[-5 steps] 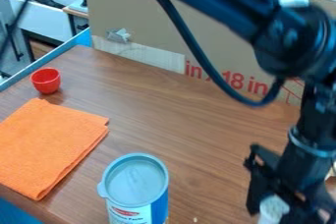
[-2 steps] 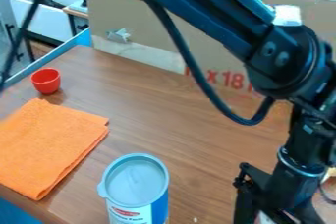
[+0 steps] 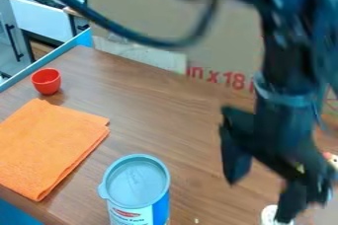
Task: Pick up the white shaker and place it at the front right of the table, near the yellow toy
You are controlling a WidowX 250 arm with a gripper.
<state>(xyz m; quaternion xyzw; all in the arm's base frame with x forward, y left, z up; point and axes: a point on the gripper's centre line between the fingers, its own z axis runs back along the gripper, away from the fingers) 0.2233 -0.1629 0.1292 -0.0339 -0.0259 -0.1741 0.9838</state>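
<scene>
Camera view, spread pincer [image 3: 259, 201] near white object [image 3: 268, 213], one canister [image 3: 137, 183], one cup [image 3: 46, 82], one cloth [image 3: 49, 147]

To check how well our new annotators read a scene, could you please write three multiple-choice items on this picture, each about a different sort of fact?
1. In the camera view, where is the pincer in relation to the canister?
A) To its left
B) To its right
C) Directly on top of it

2. What colour is the folded cloth?
A) Orange
B) Green
C) White

3. In what state is the canister?
A) Lying on its side
B) Upright with its top uncovered
C) Upright with its lid on

1: B, as the pincer shows at the right, with bare tabletop between it and the canister.
2: A, as the cloth's whole visible face is orange.
3: C, as a round lid covers the top of the standing canister.
</scene>
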